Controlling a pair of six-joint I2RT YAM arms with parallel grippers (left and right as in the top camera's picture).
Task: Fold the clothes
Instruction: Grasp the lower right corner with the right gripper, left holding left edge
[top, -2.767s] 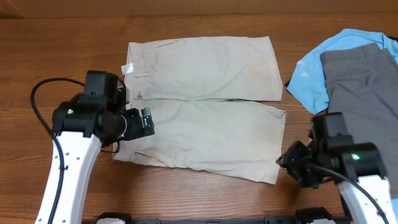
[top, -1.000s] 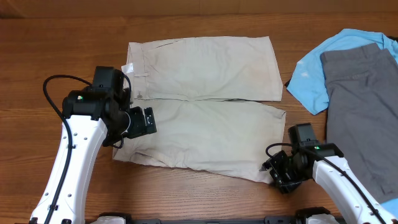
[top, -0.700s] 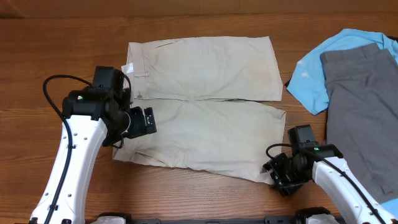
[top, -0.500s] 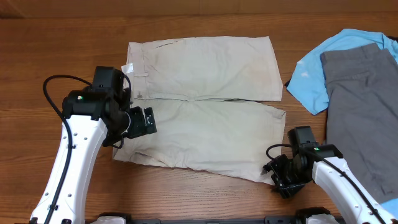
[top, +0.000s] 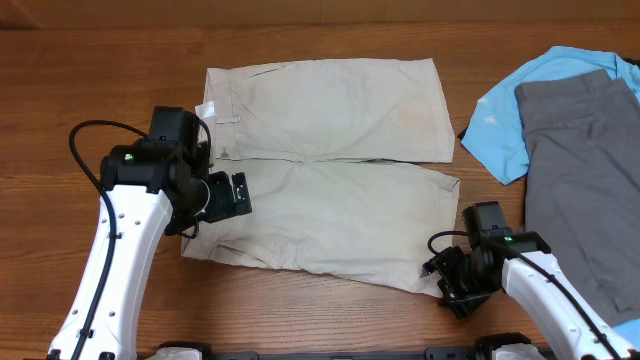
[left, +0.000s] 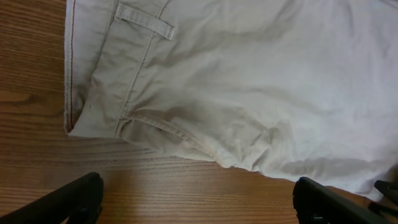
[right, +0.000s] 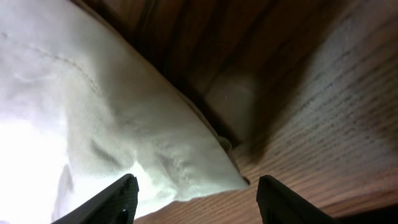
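Observation:
The clothes, pale beige shorts, lie spread flat in the middle of the table, waistband to the left and leg hems to the right. My left gripper hovers over the near waistband corner. In the left wrist view it is wide open, with bare wood between its fingers and the shorts just beyond. My right gripper sits low at the near right hem corner. In the right wrist view it is open, and the hem corner of the shorts lies between its fingers without being clamped.
A light blue shirt lies at the right with grey trousers on top of it, close to my right arm. The table's front edge runs just below both arms.
The right gripper's jaws have spread wider around the hem corner, and it has come down a good way. The left arm and the shorts have not moved.

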